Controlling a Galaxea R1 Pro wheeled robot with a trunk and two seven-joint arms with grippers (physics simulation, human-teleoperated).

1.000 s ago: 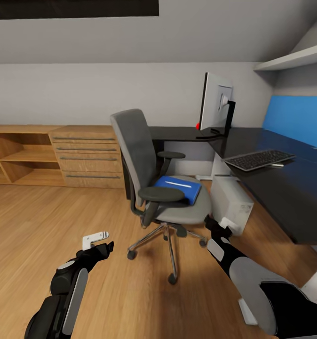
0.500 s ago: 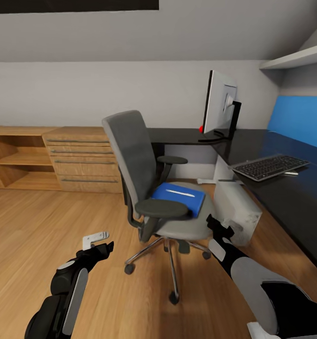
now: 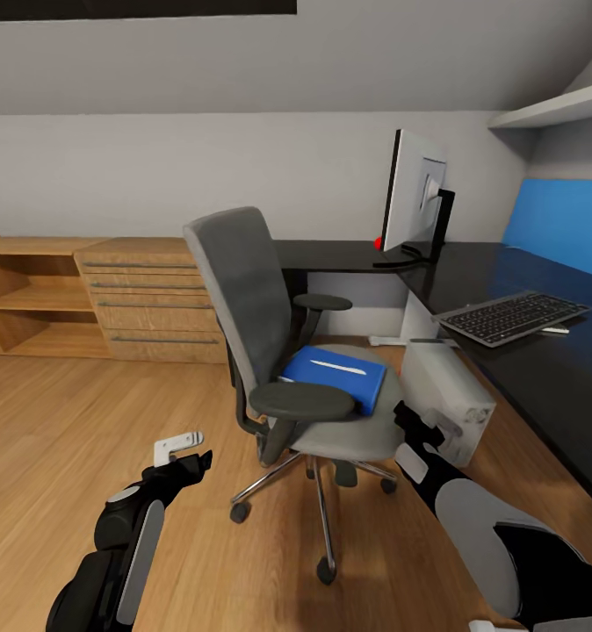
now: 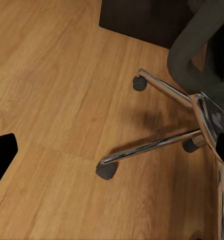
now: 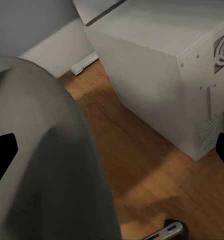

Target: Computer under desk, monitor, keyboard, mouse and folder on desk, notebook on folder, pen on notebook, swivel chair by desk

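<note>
Black L-shaped surface point(image 3: 524, 369) carrying monitor point(image 3: 412, 197) and keyboard point(image 3: 514, 317). Computer point(image 3: 445, 399) underneath on floor. Swivel chair point(image 3: 283, 351) seat holding blue folder point(image 3: 335, 376), pen point(image 3: 335, 366) on top. Left pincer point(image 3: 184, 449) wide; right pincer point(image 3: 416, 426) wide beside seat.

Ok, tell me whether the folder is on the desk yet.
Not yet. The folder lies flat on the swivel chair seat, beside the desk.

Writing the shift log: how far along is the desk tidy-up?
Done: monitor and keyboard on the desk, computer on the floor at the desk's edge. In hand: nothing; left claw and right claw are open and empty. Left: folder with pen is on the swivel chair.
</note>
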